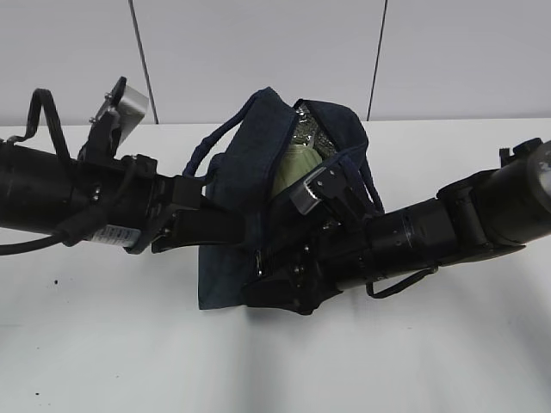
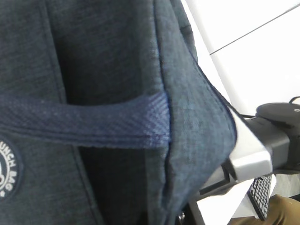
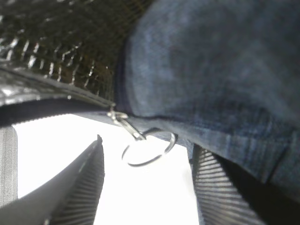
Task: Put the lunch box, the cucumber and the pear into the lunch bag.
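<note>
Right wrist view shows you the right pincer [image 3: 145,187] spread wide around the metal ring pull [image 3: 149,149] of the dark navy fabric lunch bag [image 1: 250,172]; whether the left pincer is open or shut can't be told.

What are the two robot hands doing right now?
Left gripper: hidden against the lunch bag; cannot tell.
Right gripper: open, the zipper ring between its fingers.

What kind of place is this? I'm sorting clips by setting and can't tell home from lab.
Likely a lab or test bench, not a home: a bare white table, plain pale wall panels behind it, and only the lunch bag set out between two robot arms. No kitchen furnishings show.
</note>
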You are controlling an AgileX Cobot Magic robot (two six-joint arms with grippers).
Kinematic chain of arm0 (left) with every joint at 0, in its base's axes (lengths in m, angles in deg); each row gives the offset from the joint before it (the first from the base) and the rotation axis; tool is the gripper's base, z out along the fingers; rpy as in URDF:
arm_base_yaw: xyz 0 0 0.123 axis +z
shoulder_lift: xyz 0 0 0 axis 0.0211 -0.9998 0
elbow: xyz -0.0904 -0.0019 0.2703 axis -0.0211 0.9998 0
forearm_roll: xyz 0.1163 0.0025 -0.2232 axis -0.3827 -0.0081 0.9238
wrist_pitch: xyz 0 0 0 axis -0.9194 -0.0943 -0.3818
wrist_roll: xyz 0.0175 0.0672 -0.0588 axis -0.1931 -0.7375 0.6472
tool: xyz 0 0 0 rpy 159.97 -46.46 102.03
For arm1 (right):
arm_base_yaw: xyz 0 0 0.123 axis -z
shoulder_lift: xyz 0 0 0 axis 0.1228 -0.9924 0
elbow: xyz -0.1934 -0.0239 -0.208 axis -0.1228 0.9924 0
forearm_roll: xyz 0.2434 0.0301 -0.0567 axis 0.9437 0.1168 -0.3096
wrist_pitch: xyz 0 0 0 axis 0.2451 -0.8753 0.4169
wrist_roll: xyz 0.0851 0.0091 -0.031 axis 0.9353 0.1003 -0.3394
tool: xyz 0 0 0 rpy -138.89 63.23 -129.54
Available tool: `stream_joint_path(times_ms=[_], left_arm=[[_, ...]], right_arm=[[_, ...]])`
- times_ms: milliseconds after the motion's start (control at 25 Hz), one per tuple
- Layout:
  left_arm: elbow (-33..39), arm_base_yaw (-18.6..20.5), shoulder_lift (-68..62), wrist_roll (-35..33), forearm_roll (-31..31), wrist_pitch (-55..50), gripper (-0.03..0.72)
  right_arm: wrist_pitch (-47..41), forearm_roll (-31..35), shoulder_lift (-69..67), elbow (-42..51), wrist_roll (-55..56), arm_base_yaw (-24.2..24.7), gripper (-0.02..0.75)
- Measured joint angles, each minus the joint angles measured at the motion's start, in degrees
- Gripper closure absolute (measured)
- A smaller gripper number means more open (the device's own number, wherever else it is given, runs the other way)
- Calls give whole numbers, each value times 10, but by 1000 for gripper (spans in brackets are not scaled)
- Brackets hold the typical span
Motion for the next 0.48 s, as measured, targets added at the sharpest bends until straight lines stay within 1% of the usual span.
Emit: stream_joint_path(times_ms=[80,240,480], left_arm=[[0,0,0,0,0,0,676],[0,0,0,0,0,-3,676],[0,0,0,0,0,-7,676]], right_arm=[[0,0,0,0,0,0,276],[0,3,0,0,0,0,330],[0,3,0,0,0,0,364]])
